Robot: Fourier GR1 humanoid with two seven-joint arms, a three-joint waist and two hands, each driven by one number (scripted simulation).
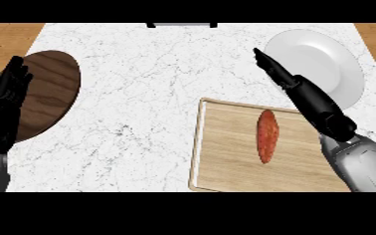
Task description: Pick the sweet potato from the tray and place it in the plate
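My right hand (294, 82) is extending toward 11 o'clock with fingers straight and together, holding nothing. It is hovering between the tray (220, 149) and the plate (330, 59), its fingertips near the plate's left rim. The sweet potato (267, 136) is lying lengthwise on the wooden tray at 5 o'clock, just left of my forearm and apart from my fingers. The white plate is sitting at 2 o'clock on the marble worktop (147, 79). My left hand (13, 92) is resting open at 9 o'clock, overlapping a dark wooden board (51, 89).
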